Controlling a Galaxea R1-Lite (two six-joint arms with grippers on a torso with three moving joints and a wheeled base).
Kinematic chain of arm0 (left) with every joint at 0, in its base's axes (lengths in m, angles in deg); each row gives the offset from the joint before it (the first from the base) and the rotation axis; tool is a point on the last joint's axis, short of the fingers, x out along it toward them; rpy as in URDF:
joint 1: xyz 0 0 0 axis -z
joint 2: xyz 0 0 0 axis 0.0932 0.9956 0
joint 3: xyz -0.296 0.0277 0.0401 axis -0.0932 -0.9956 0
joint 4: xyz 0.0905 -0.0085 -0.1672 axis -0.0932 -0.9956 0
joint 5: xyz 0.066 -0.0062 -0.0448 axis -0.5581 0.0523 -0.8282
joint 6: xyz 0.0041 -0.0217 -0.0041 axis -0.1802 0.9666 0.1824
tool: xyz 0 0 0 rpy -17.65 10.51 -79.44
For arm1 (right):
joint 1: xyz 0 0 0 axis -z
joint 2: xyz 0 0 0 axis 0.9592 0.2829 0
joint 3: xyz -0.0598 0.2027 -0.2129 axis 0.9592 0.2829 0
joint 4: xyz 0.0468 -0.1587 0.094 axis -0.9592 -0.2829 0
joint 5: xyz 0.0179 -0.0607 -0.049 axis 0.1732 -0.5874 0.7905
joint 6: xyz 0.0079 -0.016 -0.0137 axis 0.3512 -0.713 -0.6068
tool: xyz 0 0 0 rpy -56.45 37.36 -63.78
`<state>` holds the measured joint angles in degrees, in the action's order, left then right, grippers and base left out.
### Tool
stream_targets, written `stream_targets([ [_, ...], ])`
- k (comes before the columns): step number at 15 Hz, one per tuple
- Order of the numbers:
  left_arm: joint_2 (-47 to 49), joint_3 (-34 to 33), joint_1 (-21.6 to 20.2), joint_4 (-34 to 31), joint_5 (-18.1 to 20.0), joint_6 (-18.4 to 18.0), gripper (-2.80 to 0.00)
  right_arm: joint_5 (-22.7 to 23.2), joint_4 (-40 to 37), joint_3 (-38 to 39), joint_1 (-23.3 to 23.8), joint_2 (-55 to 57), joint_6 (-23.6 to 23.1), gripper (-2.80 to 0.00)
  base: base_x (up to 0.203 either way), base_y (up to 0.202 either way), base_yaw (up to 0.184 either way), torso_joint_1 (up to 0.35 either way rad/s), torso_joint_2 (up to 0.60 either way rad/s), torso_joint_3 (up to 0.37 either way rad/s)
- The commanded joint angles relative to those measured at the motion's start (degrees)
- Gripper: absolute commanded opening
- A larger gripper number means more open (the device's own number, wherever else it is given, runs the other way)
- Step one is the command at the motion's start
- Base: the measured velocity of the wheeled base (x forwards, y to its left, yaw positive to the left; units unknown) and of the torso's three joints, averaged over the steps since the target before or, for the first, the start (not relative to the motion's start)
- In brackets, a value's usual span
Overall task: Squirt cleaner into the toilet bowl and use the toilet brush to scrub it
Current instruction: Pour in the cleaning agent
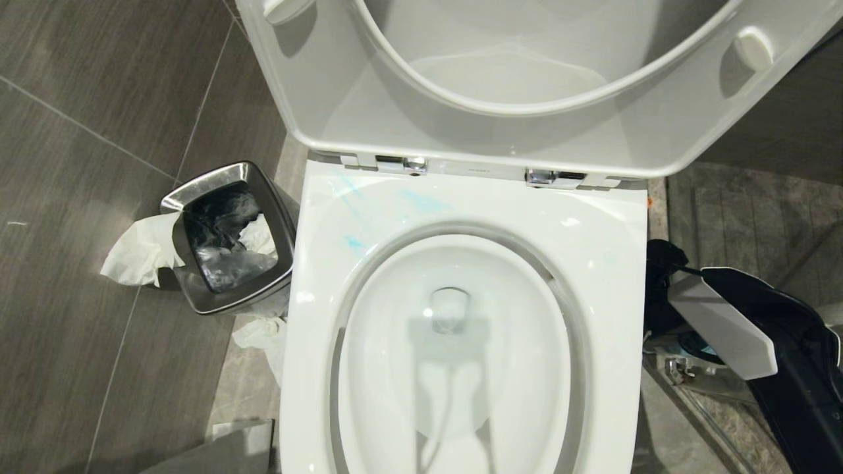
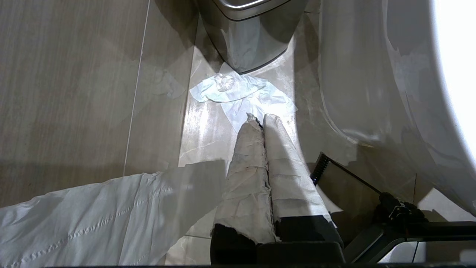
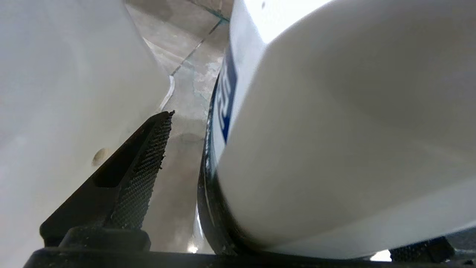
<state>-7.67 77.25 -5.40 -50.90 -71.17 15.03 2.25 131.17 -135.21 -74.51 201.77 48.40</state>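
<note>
Centrally, the toilet bowl (image 1: 461, 368) lies open below the head camera, its seat and lid (image 1: 527, 85) raised against the tank. Pale turquoise smears of cleaner (image 1: 355, 242) mark the broad rim at its rear left; the water in the basin appears clear. A square steel waste bin (image 1: 227, 237) stands on the tiled floor (image 1: 85, 197) just beside the bowl's left side, with crumpled white tissue (image 1: 138, 253) draped over its edge and more on the floor near it. The right gripper (image 3: 186, 163) is low beside the bowl's right side, jaws spread wide, with a white round container bearing a blue label (image 3: 334, 141) close between them; contact cannot be told. The left gripper (image 2: 260, 121), wrapped in white paper, hangs over the floor near the bin, jaws pressed together on nothing. No toilet brush can be made out.
</note>
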Motion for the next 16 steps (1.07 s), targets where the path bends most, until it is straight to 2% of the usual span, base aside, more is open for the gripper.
stream_targets([
  [1,0.1,0.0,0.0,0.0,0.0,0.0,-2.80,0.1,0.5,-0.8,-0.1,0.6,-0.1,0.00,0.000,0.000,0.000,0.000,0.00,0.000],
  [4,0.1,0.0,0.0,0.0,0.0,0.0,-2.80,0.1,0.5,-2.2,-0.1,0.6,-0.1,0.00,0.000,0.000,0.000,0.000,0.00,0.000],
  [5,0.1,0.0,0.0,0.0,0.0,0.0,-2.80,0.2,0.5,-2.9,-0.1,0.9,-0.2,-2.80,0.000,0.000,0.000,0.000,0.00,0.000],
  [13,0.1,0.0,0.0,0.0,0.0,0.0,-2.80,-0.5,0.5,-3.7,-0.1,0.8,-0.7,-2.80,0.000,0.000,0.000,0.000,0.00,0.000],
  [16,0.1,0.0,0.0,0.0,0.0,0.0,-2.80,-3.5,0.5,-1.9,0.0,-1.0,-0.7,-2.80,0.000,0.000,0.000,0.000,0.00,0.000],
])
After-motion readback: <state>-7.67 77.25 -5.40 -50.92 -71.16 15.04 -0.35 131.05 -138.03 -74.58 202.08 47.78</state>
